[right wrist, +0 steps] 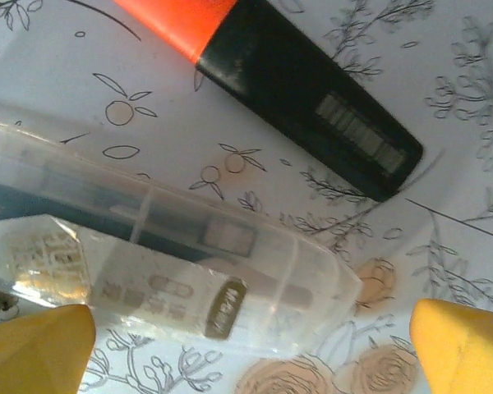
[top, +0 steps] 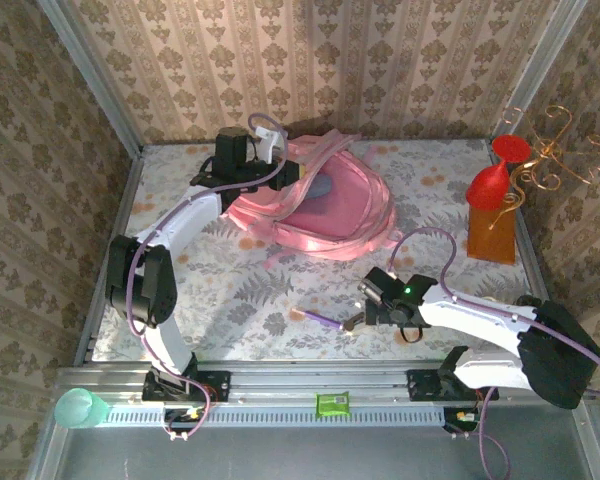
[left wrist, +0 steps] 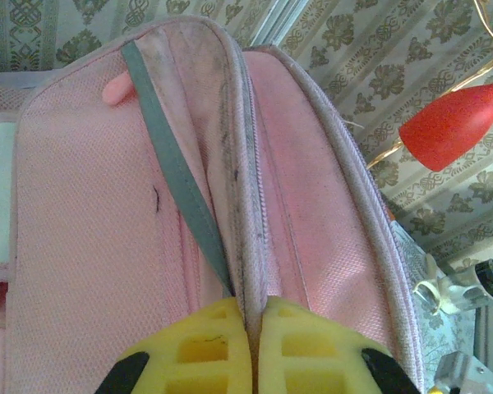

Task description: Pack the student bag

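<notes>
The student bag (top: 325, 210), a large soft pink backpack, lies at the back middle of the table with its main opening gaping upward. My left gripper (top: 286, 172) is at the bag's back left edge. In the left wrist view its yellow fingers (left wrist: 205, 349) are shut on the zipped rim of the bag (left wrist: 255, 205). My right gripper (top: 355, 320) hovers low over the table in front of the bag, open. Between its wide-apart fingertips (right wrist: 33, 349) lies a clear plastic case (right wrist: 164, 263), with an orange and black highlighter (right wrist: 304, 90) just beyond.
A purple pen (top: 320, 318) lies on the floral cloth left of the right gripper. An orange block (top: 492, 238) and a red goblet hanging from a gold wire stand (top: 550, 150) are at the back right. A teal cup (top: 80, 408) and a green item (top: 332, 404) sit on the front rail.
</notes>
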Available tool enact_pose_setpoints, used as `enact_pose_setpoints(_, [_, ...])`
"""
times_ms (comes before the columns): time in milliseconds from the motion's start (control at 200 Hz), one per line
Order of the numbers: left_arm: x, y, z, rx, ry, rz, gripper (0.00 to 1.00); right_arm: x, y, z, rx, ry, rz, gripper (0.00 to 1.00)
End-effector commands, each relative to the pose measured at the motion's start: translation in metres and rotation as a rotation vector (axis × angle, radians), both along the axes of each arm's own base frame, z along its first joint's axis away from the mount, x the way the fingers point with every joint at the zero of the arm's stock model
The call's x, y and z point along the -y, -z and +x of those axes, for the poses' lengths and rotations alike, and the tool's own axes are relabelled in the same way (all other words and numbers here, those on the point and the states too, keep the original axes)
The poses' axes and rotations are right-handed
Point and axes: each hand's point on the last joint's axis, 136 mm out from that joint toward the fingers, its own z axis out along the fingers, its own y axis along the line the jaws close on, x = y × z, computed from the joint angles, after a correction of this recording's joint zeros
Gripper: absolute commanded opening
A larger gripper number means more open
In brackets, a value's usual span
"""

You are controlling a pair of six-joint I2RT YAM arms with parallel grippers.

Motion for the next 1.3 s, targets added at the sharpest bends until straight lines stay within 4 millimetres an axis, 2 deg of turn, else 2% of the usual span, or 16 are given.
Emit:
enact_pose_setpoints(0, [-0.002, -0.008, 0.003, 0.067, -0.005, 0.008, 0.00, -0.009, 0.006, 0.008, -0.006, -0.044, 0.025, 0.99])
enact_pose_setpoints(130, [0.000, -0.008, 0.002, 0.067, 0.002, 0.010, 0.00, -0.006, 0.007, 0.016, -0.007, -0.046, 0.018, 0.97])
enact_pose_setpoints(260, [0.002, -0.008, 0.001, 0.069, 0.005, 0.013, 0.00, -0.013, 0.009, 0.024, -0.003, -0.060, 0.074, 0.89])
enact_pose_setpoints(340, [0.001, -0.007, 0.001, 0.070, 0.005, 0.017, 0.00, -0.018, 0.011, 0.022, -0.023, -0.081, 0.096, 0.79])
enact_pose_setpoints(375, [0.001, -0.007, 0.001, 0.069, 0.004, 0.018, 0.00, -0.025, 0.011, 0.027, -0.005, -0.087, 0.126, 0.74])
enact_pose_setpoints(490, [0.001, -0.004, 0.001, 0.064, 0.004, 0.023, 0.00, -0.028, 0.016, 0.023, -0.021, -0.088, 0.143, 0.57])
enact_pose_setpoints(740, [0.002, -0.002, 0.001, 0.063, 0.007, 0.025, 0.00, -0.025, 0.025, 0.025, -0.044, -0.074, 0.111, 0.59])
enact_pose_setpoints(840, [0.002, -0.003, 0.001, 0.063, 0.007, 0.024, 0.00, -0.031, 0.017, 0.034, -0.017, -0.094, 0.116, 0.49])
enact_pose_setpoints(945, [0.002, -0.005, 0.001, 0.065, 0.008, 0.017, 0.00, -0.038, -0.012, 0.052, 0.070, -0.121, 0.132, 0.38])
enact_pose_setpoints(1085, [0.003, -0.015, 0.001, 0.080, 0.006, -0.005, 0.00, -0.055, -0.076, 0.091, 0.260, -0.109, 0.272, 0.33])
enact_pose_setpoints(1185, [0.004, -0.022, 0.001, 0.080, 0.005, -0.019, 0.00, -0.067, -0.124, 0.125, 0.407, -0.050, 0.439, 0.32])
enact_pose_setpoints(1295, [0.008, -0.028, 0.000, 0.085, 0.014, -0.034, 0.00, -0.068, -0.155, 0.173, 0.515, 0.100, 0.591, 0.33])
